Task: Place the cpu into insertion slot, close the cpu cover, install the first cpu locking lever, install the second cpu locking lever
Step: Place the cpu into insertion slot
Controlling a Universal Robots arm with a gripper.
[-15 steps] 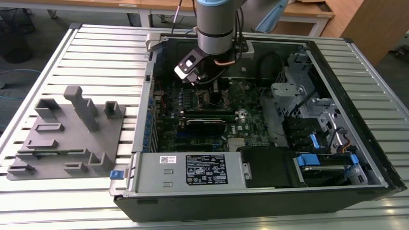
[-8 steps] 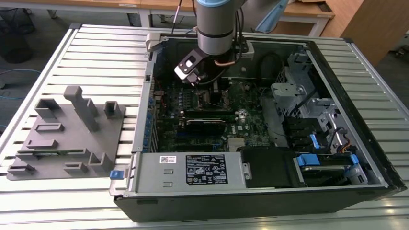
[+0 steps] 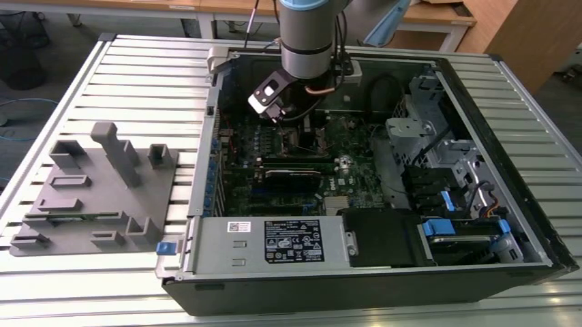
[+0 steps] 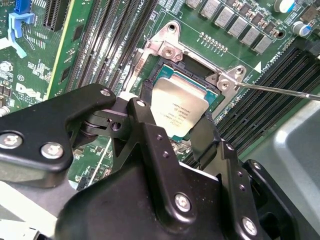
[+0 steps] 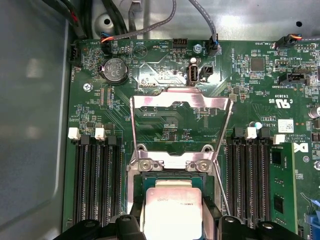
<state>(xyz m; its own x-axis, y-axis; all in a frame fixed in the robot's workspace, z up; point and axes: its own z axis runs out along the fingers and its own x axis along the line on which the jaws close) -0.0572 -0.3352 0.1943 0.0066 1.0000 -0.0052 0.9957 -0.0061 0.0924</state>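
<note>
The cpu [image 4: 177, 105], a pale square chip, sits between my gripper's [image 4: 172, 118] two black fingers, directly over the insertion slot [image 4: 192, 66] on the green board. In the first wrist view the cpu [image 5: 172, 210] lies inside the socket's outline and the gripper [image 5: 172, 221] is shut on its sides; whether it is fully seated I cannot tell. The cpu cover [image 5: 180, 99] stands flipped open beyond the insertion slot [image 5: 172, 176]. Two thin wire levers [image 5: 221, 165] are swung up on either side. In the exterior view the gripper [image 3: 296, 126] hangs low inside the computer case.
Long black memory slots [image 5: 97, 180] flank the socket on both sides. A power supply box [image 3: 272, 242] and drive cage [image 3: 454, 170] fill the case's near and right parts. A grey fixture block [image 3: 91, 191] stands on the slatted table at the exterior view's left.
</note>
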